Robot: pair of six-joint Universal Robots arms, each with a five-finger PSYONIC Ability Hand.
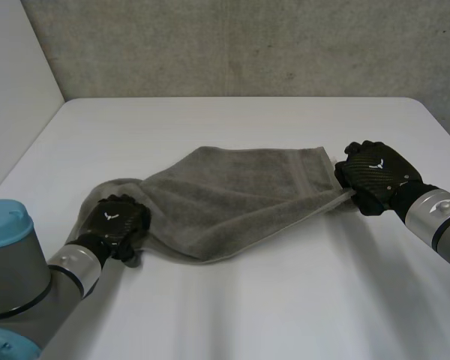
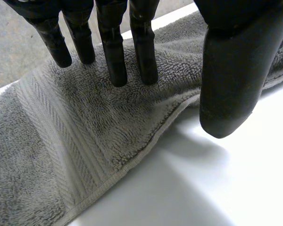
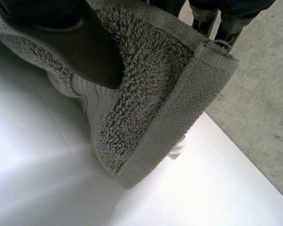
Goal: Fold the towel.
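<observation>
Left wrist view: left hand (image 2: 231,70) pinches the towel (image 2: 85,141) edge loosely, so it may slip; right hand (image 3: 75,42) pinches the right corner.

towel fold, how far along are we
Done: the towel looks doubled over once, with layers stacked at the corner. In hand: the right hand pinches that corner, the left hand is at the opposite end, the towel stretched between them. Left: probably lay it flat and fold again.
</observation>
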